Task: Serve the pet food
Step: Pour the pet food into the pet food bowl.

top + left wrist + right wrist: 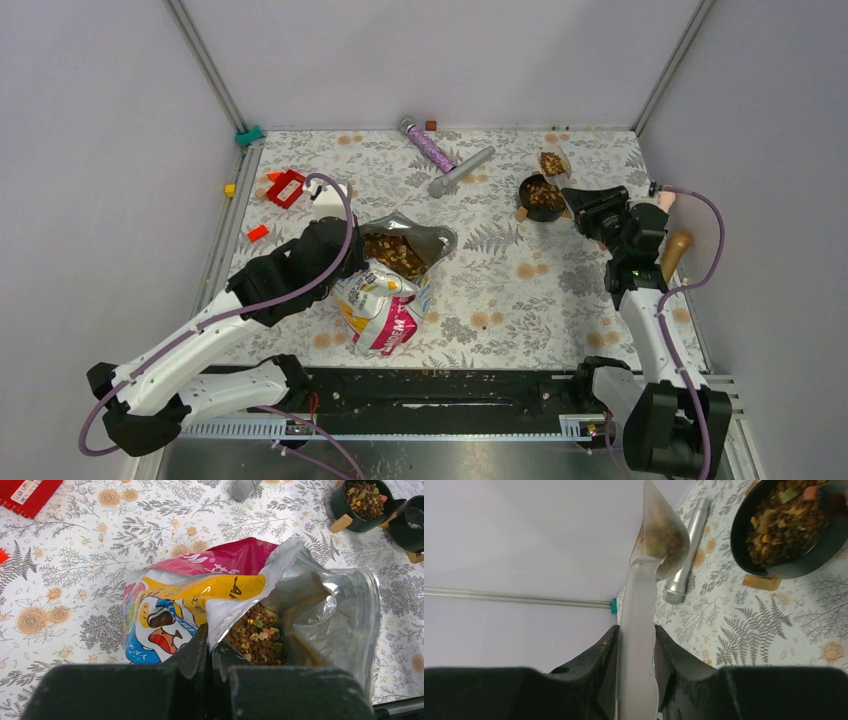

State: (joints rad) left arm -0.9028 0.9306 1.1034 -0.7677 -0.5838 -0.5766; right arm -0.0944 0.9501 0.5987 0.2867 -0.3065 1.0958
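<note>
My left gripper (209, 647) is pinched together on the lip of the open bag (200, 587), kibble (255, 637) showing inside; if that thin foil slips out, I think the mouth sags and spills. Beside the well-filled bowl (804, 565), my right gripper (636, 632) is clamped on the loaded scoop (639, 680) by its handle, so a careless tip could scatter pieces.
</note>
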